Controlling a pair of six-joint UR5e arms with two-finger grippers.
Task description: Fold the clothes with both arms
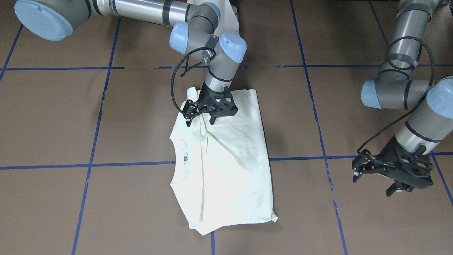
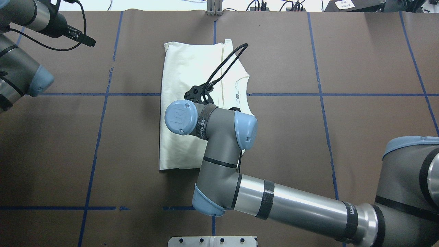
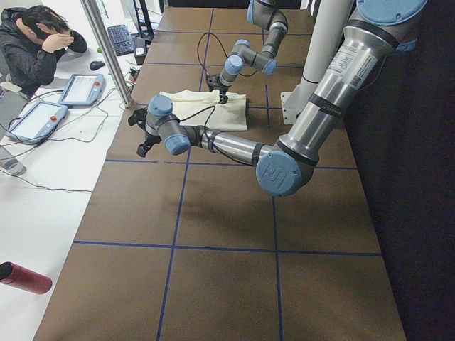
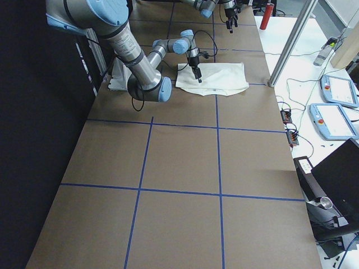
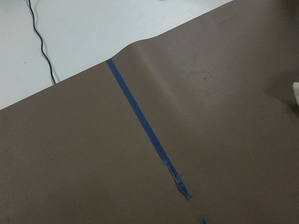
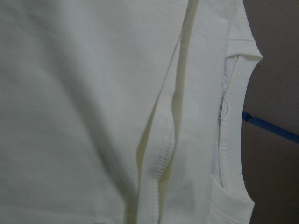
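The brown worktop [image 1: 53, 120] leaves wide room on both sides of the shirt [image 1: 233, 159]. The shirt lies mid-worktop, folded to a strip, plain side up, its long axis running away from the robot and its collar toward the robot's right. The right gripper [image 1: 201, 121] stands open, empty, over the lengthwise fold. The left gripper [image 1: 373, 184], also open, hangs well apart.

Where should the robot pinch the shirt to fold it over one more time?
Probably the pointed corner at the end farthest from the robot. The T-shirt lies flat, so its middle offers nothing to pinch; that corner pokes out with the layers together. Come down at its outer side, one pincer finger sliding under.
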